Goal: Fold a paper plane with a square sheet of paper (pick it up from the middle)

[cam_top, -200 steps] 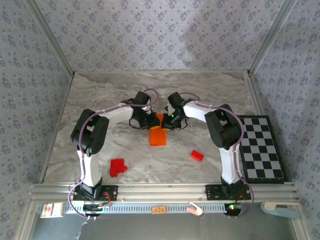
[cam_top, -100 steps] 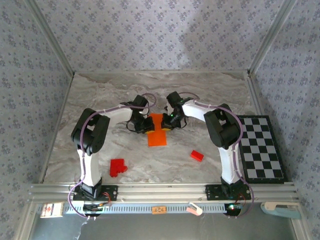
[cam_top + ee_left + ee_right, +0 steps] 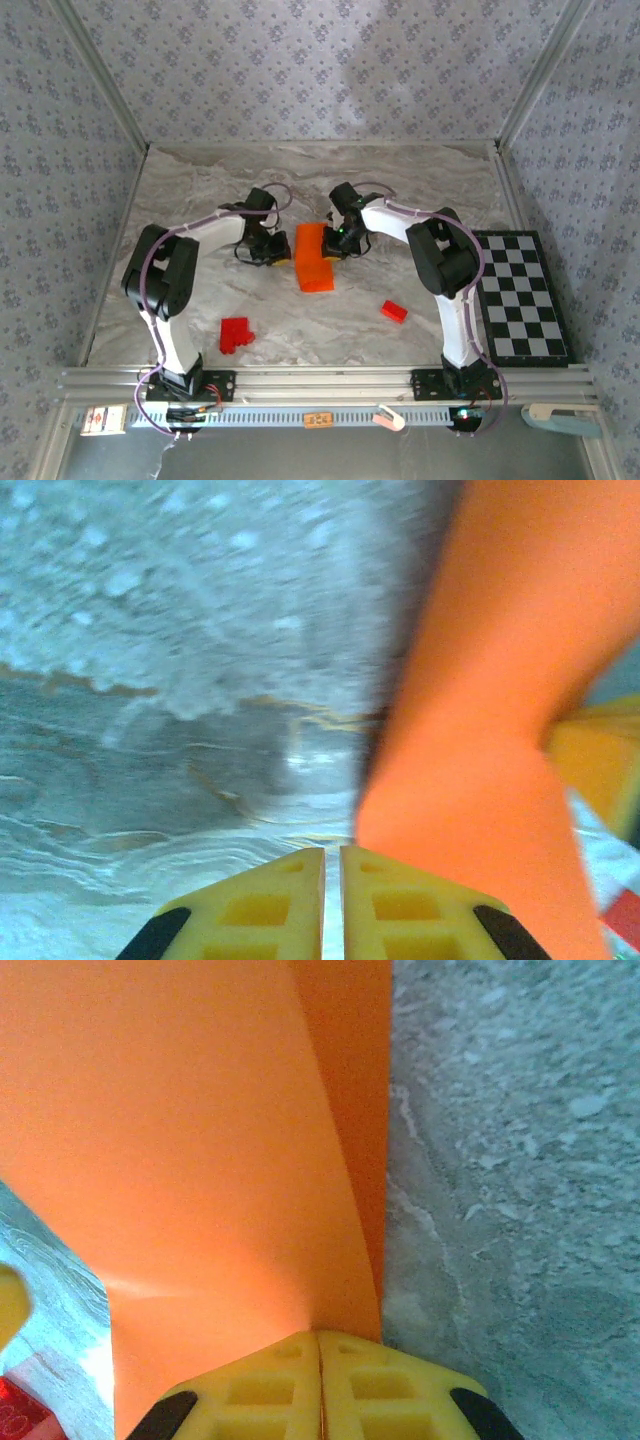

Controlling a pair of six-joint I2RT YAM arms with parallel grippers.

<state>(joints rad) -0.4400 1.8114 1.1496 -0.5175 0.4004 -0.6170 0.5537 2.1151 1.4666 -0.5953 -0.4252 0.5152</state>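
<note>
Our right pincer has its yellow fingers pressed together on the edge of the orange sheet of paper, and a crease runs straight into the seam between them. Our left pincer is closed too, with nothing that we can see between its fingers; the sheet stands just beside it at 3 o'clock. From above, the folded sheet is at the middle of the marbled surface, between the two pincers, its long side running 12 to 6. A small red block lies at 4 o'clock from the sheet, a red block cluster at 7 o'clock, and the chequered board sits at the surface's 3 o'clock edge.
</note>
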